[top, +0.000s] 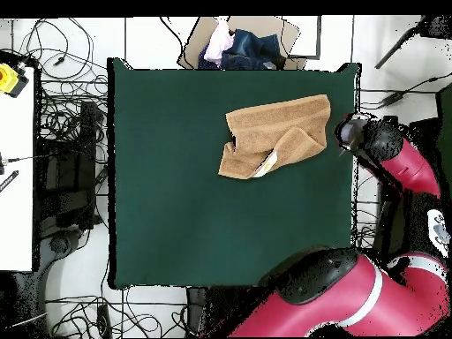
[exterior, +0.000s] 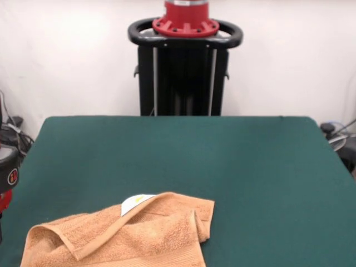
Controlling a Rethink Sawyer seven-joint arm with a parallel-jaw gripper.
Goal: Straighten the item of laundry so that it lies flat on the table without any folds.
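Towel (exterior: 128,236), orange-tan terry, at the near left of the dark green table (exterior: 233,161) in the front view, its nearest part cut off by the bottom edge. Not flat: one long edge turned over on itself in a diagonal band from the left end up toward the middle, with a loose pocket at the left end. Small white care tag (exterior: 135,202) showing on top at the far edge of the fold. A bunched ridge on the right side, near the towel's right corner. From overhead, a crooked shape, wider at one end, with a flap doubled over toward the middle and the tag peeking out beside it. Rest of the green top bare, stretching far and right of the cloth. Red arm (top: 408,163) off the table on the towel's side, reaching along the edge in the overhead view; dark gripper (top: 351,134) at its end, just beside the towel's outer end, over the table's rim. Claw wide or narrow: cannot tell from either view. Cardboard box (top: 240,44) with clothes beyond the table edge closest to the towel. Tangled cables (top: 66,115) on the floor around.
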